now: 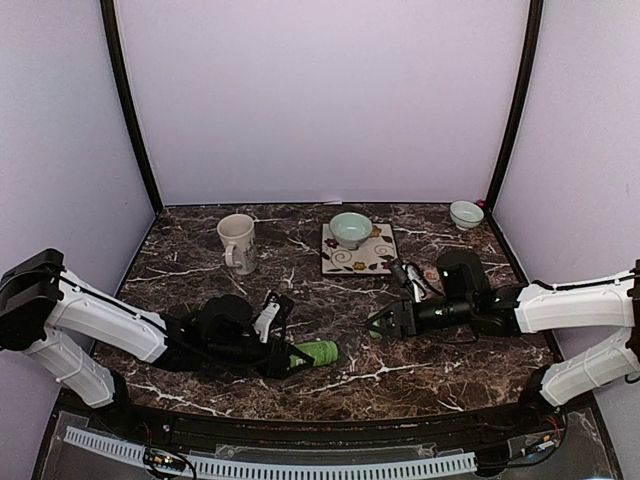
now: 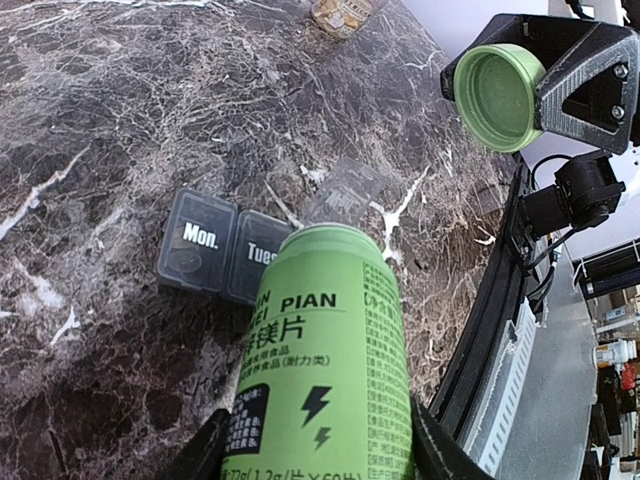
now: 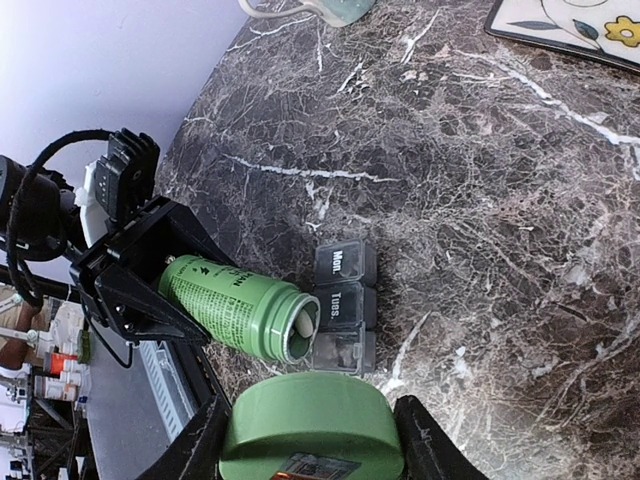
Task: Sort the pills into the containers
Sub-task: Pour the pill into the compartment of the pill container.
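My left gripper [image 1: 285,355] is shut on a green bottle [image 2: 330,350], holding it on its side low over the marble. The bottle's open mouth [image 3: 300,325] sits at the third, open compartment [image 3: 340,350] of the dark grey container strip [image 3: 345,295]. The compartments marked "Mon." [image 2: 200,240] and "Tues." have their lids down. A pale oblong piece [image 3: 306,322] shows inside the mouth; I can make out no tan-brown pills. My right gripper [image 1: 383,322] is shut on the bottle's green cap [image 3: 310,430], held above the table to the right of the strip. The cap also shows in the left wrist view [image 2: 497,97].
A cream mug [image 1: 238,243] stands at the back left. A pale green bowl [image 1: 350,229] sits on a patterned tile [image 1: 378,258] at the back middle. A small bowl [image 1: 466,213] is in the back right corner. The table's black front rim [image 1: 330,430] is close to the bottle.
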Tool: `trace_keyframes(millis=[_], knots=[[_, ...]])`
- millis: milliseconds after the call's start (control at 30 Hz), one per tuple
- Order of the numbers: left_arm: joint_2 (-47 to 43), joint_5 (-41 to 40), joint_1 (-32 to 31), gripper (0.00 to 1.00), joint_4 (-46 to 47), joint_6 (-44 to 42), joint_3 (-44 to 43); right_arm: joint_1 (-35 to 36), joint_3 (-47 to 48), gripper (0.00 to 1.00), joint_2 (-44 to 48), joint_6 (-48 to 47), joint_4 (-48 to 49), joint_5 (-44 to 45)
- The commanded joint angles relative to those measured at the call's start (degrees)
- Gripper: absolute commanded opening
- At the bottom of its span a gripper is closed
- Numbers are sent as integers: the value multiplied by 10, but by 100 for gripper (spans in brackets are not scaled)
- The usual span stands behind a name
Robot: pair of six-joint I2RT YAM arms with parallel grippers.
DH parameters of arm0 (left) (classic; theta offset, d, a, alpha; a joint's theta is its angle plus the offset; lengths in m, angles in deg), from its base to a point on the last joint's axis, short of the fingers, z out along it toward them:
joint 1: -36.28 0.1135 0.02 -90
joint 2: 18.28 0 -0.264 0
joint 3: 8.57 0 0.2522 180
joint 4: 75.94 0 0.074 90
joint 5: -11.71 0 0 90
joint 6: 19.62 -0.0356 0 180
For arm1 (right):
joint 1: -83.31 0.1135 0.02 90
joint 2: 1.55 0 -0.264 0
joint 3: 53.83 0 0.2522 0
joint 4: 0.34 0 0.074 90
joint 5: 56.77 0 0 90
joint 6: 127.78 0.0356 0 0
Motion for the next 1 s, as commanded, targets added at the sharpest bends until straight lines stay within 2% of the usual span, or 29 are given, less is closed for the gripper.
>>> trace_keyframes(millis=[0, 967], knots=[[-20, -6, -6, 0, -2, -11, -20, 5, 8, 37, 15, 3, 11, 10], [-8, -18, -13, 0, -40, -27, -45, 8, 8, 38, 14, 2, 8, 13]])
